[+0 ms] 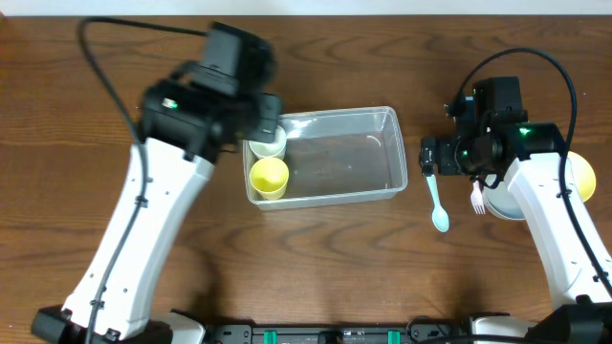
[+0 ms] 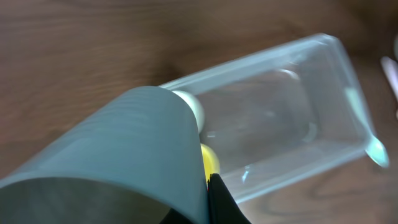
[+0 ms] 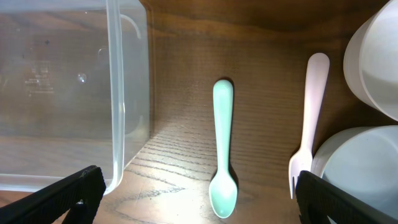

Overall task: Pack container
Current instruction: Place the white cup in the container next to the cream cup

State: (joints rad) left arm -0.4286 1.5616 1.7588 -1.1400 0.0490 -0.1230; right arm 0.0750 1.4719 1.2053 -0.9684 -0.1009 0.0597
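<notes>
The clear rectangular container [image 1: 373, 153] lies mid-table and also shows in the left wrist view [image 2: 298, 106] and the right wrist view [image 3: 74, 93]. A yellow cup [image 1: 269, 177] and a white cup [image 1: 269, 145] stand in its left end. My left gripper [image 1: 256, 117] hovers over that end, shut on the wall of a pale blue-grey cup [image 2: 112, 155]; one black finger [image 2: 209, 200] presses the cup's side. My right gripper [image 1: 442, 158] is open and empty, with its fingers [image 3: 199, 199] either side of a teal spoon [image 3: 222, 149] lying on the table.
The teal spoon [image 1: 437, 203] lies just right of the container. A pale pink fork [image 3: 308, 118] lies beside it [image 1: 476, 198]. White bowls [image 3: 373, 174] stand at the right [image 1: 507, 203], with a yellow bowl [image 1: 580, 177] behind my right arm.
</notes>
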